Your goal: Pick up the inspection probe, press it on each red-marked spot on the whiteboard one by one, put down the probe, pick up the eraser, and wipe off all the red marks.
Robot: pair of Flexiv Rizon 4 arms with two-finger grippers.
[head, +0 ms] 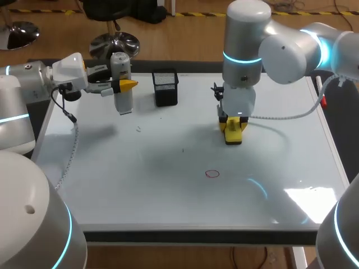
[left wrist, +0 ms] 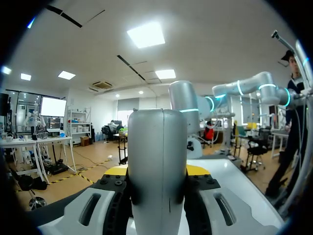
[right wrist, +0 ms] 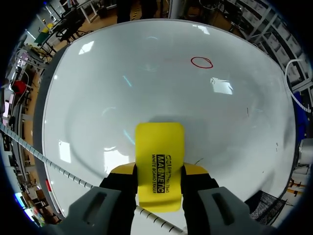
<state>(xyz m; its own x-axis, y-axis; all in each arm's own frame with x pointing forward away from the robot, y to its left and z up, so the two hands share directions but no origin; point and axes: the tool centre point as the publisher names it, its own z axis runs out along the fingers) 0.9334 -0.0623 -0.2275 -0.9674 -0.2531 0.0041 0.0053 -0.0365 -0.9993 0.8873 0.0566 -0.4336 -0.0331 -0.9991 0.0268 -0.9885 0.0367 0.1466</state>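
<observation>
Clamping eraser (right wrist: pixel 160 147) in right gripper (right wrist: pixel 159 170) for wiping the red mark (right wrist: pixel 201 62) (gripping probe (left wrist: pixel 156 142) aside in left gripper (left wrist: pixel 156 171)).

In the head view the right gripper (head: pixel 234 128) is mostly covered by its own wrist. Only its yellow tips show, and the eraser (head: pixel 233 136) between them shows for the most part. In the right wrist view the eraser's end toward the wrist shows between the fingers, and the black mesh holder (right wrist: pixel 266 208) is cut off by the dark rim. In the left wrist view the inspection probe (left wrist: pixel 157 161) hides only the middle of the left gripper (left wrist: pixel 157 172), and its wrist end runs past the picture's edge. Two dark specks (head: pixel 182 149) on the whiteboard (head: pixel 168 185), far-left of the red mark (head: pixel 212 174), are too small to tell.
</observation>
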